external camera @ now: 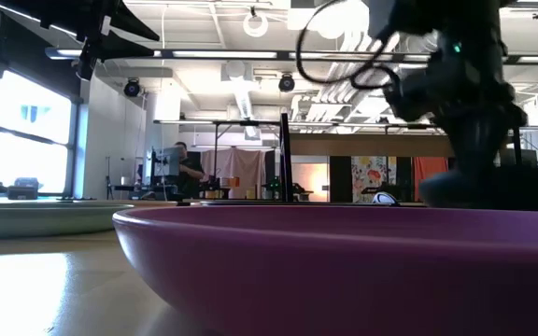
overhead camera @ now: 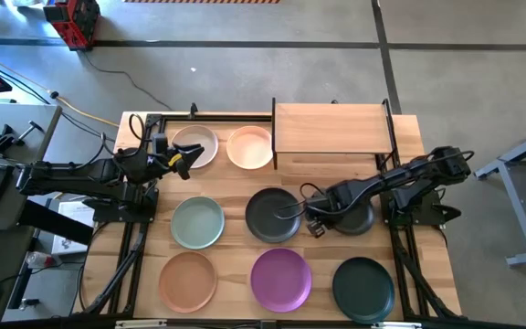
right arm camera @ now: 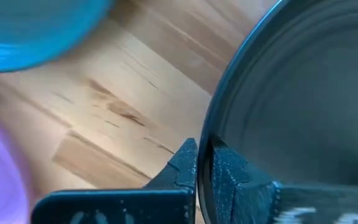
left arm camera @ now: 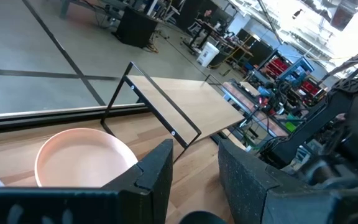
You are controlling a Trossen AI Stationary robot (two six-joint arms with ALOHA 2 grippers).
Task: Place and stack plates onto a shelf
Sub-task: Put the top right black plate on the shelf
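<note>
From above, eight plates lie on the table, none on the shelf [overhead camera: 333, 127]; the left gripper [overhead camera: 186, 162] hovers open over the beige plate [overhead camera: 195, 146]. The right wrist view shows the right gripper [right arm camera: 202, 163] pinching a charcoal plate [right arm camera: 303, 106] rim.

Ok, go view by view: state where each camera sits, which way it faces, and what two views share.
High: overhead, facing down; both arms, shelf.
Low: tabletop height, facing the room across the purple plate; arms above.
Left wrist: faces the peach plate and shelf; open left end effector.
Right wrist: right end effector shut on the black plate rim.
Shared: high and low both show the purple plate.
</note>
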